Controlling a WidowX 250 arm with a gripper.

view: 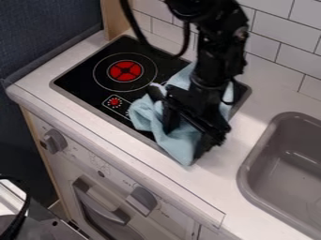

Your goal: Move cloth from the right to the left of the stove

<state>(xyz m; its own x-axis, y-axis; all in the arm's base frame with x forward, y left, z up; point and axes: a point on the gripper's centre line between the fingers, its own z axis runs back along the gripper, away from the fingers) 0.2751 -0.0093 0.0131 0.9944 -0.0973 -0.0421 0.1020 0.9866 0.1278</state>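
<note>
My gripper point(186, 139) hangs over the right part of the black cooktop point(78, 84), its two fingers set wide apart. Crumpled light-blue cloth point(147, 115) lies around and between them, bunched across the cooktop's right side and spilling past its front edge onto the white countertop point(94, 123). To its left I see a burner lit up red point(125, 71) and a small red dial mark point(114, 101). The grey sink point(294, 164) is set into the counter on the right; white tiles point(282, 28) rise behind, a dark blue wall point(44, 28) at the left. Grey knobs point(55, 140) stick out of the oven front below. My arm hides the middle of the cloth and the cooktop's rear right. The sink runs out of view, as does some metallic equipment point(44, 225) at lower left; I can't tell what that is.
</note>
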